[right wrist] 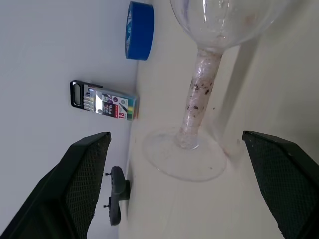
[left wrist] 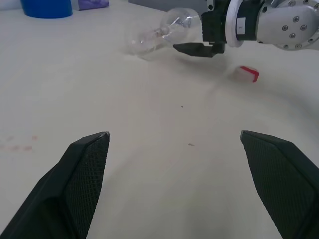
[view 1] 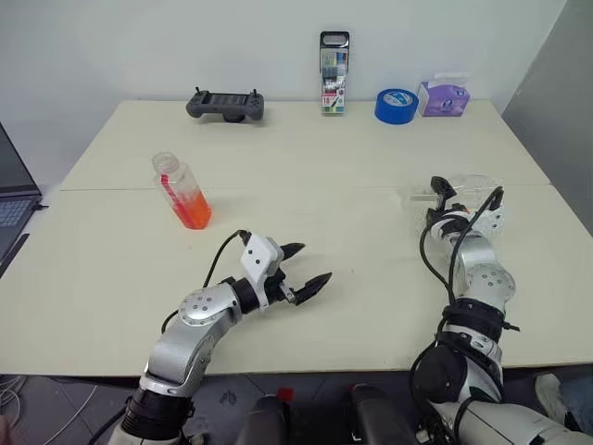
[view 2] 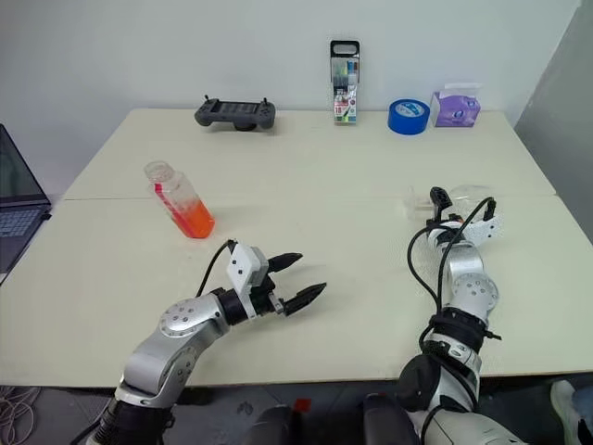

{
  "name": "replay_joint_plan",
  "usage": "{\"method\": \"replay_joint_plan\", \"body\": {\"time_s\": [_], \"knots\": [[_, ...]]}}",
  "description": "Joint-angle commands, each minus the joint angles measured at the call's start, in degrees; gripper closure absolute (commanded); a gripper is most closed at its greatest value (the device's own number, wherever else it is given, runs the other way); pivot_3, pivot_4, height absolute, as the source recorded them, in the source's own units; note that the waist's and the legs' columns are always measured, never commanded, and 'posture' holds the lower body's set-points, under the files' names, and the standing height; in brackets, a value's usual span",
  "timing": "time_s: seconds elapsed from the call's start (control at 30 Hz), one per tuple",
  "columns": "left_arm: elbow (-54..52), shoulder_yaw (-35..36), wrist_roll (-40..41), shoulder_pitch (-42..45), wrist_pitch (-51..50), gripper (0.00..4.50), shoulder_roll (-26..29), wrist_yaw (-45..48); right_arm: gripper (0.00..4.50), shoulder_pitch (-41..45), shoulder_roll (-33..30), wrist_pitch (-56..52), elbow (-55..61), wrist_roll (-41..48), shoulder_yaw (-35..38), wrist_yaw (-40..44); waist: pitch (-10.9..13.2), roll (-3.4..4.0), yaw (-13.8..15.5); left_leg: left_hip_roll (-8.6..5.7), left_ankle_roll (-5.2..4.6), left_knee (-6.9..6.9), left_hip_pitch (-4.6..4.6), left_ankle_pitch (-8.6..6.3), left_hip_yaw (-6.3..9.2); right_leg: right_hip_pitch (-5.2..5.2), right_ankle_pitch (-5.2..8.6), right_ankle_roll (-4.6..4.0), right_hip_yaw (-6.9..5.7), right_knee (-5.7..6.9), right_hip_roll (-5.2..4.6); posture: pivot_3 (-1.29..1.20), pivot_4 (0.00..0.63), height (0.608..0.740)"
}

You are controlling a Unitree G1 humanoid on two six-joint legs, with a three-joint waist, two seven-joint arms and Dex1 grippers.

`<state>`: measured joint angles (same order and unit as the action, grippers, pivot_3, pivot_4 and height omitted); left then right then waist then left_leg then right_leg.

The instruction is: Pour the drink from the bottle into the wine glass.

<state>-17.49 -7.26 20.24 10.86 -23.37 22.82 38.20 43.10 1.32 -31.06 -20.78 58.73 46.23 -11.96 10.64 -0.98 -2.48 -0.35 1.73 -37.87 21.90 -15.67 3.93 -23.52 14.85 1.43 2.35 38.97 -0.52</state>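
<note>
From the head views, the bottle (view 1: pixel 182 192) stands uncapped on the surface's (view 1: pixel 306 176) left, orange-red drink (view 1: pixel 193 211) filling its lower part. The wine glass (view 1: pixel 456 191) lies toppled at the right, just ahead of the right pincer (view 1: pixel 468 197). The left pincer (view 1: pixel 307 268) hovers mid-surface, fingers apart.

The left wrist view adds a small red-and-white cap (left wrist: pixel 247 73) lying near the glass.

The right wrist view shows both fingers spread wide with the stem (right wrist: pixel 200 97) between them, untouched. Thin glass is brittle and slippery; the stem looks the safest hold.
</note>
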Motion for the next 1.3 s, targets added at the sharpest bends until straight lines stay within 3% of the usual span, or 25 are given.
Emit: {"method": "replay_joint_plan", "body": {"time_s": [0.03, 0.47, 0.57, 0.8, 0.93, 1.03, 1.13, 1.3], "knots": [[-1.7, 0.6, 0.6, 1.4, 0.2, 0.02, -0.2, 0.0, 0.00, 3.1, -2.1, 3.7, -4.9, 1.2, 0.2, 2.2, 0.0, 0.01, 0.0, 0.00, 0.00, 0.01, 0.00, 0.00, -0.04, 0.00, 0.00, 0.00, 0.01, -0.01, 0.00, 0.00, 0.150, 0.740], [-0.8, 0.3, 0.1, 2.9, -0.2, 0.02, -1.0, -0.1, 0.00, 17.2, -13.2, 22.7, -43.6, -4.5, 1.6, 14.9, 0.0, -0.01, -0.4, 0.01, -0.01, -0.01, -0.08, 0.00, -0.39, 0.05, 0.00, 0.00, 0.19, -0.06, 0.01, 0.00, 0.150, 0.740], [-0.5, 0.5, 0.0, 3.4, -0.2, 0.00, -0.9, -0.1, 0.58, 18.6, -14.5, 24.5, -47.0, -5.0, 1.7, 16.0, 0.0, -0.01, -0.5, 0.01, -0.01, -0.03, -0.09, 0.00, -0.39, 0.09, 0.00, 0.00, 0.20, -0.09, 0.01, 0.00, 0.150, 0.740], [0.4, 0.7, -0.3, 4.0, 0.1, 0.00, -0.8, -0.1, 3.06, 19.4, -15.1, 25.0, -48.8, -7.2, 0.9, 17.3, 0.0, -0.01, -0.4, 0.01, -0.01, 0.00, -0.05, -0.01, -0.42, 0.07, 0.00, 0.00, 0.23, -0.14, -0.01, 0.00, 0.150, 0.740], [1.2, 1.6, -0.5, 3.7, 0.7, 0.00, -0.1, 0.1, 4.32, 19.0, -13.0, 26.8, -41.9, -15.6, -8.0, 20.1, 0.0, 0.00, -0.5, 0.01, -0.01, 0.00, -0.05, -0.01, -0.41, 0.05, 0.00, 0.00, 0.24, -0.13, -0.01, 0.00, 0.150, 0.740], [1.8, 4.0, -0.4, 3.1, 1.4, 0.00, 0.4, -1.2, 4.34, 13.4, -6.5, 29.4, -24.0, -27.6, -24.6, 25.0, 0.0, 0.02, -0.6, 0.03, 0.00, 0.03, 0.04, -0.01, -0.39, -0.11, 0.00, 0.00, 0.23, -0.06, -0.01, 0.00, 0.150, 0.740], [1.0, 6.2, 0.4, 1.9, 0.7, 0.00, 0.5, -2.3, 4.34, 7.6, -2.0, 35.0, -13.3, -37.4, -36.0, 26.4, 0.0, 0.03, -1.2, 0.19, 0.01, 0.10, 0.17, -0.01, -0.23, -0.45, -0.01, 0.01, 0.35, 0.07, -0.14, 0.00, 0.150, 0.740], [-4.5, 11.4, 1.9, -2.1, -0.9, 0.00, 1.8, -4.9, 4.34, 1.5, 1.6, 45.6, -10.9, -54.4, -52.0, 26.8, 0.0, 0.05, -0.9, 0.31, 0.06, 0.20, 0.24, -0.01, 0.03, -0.58, -0.01, 0.00, 0.24, 0.10, -0.09, 0.00, 0.150, 0.740]]}}
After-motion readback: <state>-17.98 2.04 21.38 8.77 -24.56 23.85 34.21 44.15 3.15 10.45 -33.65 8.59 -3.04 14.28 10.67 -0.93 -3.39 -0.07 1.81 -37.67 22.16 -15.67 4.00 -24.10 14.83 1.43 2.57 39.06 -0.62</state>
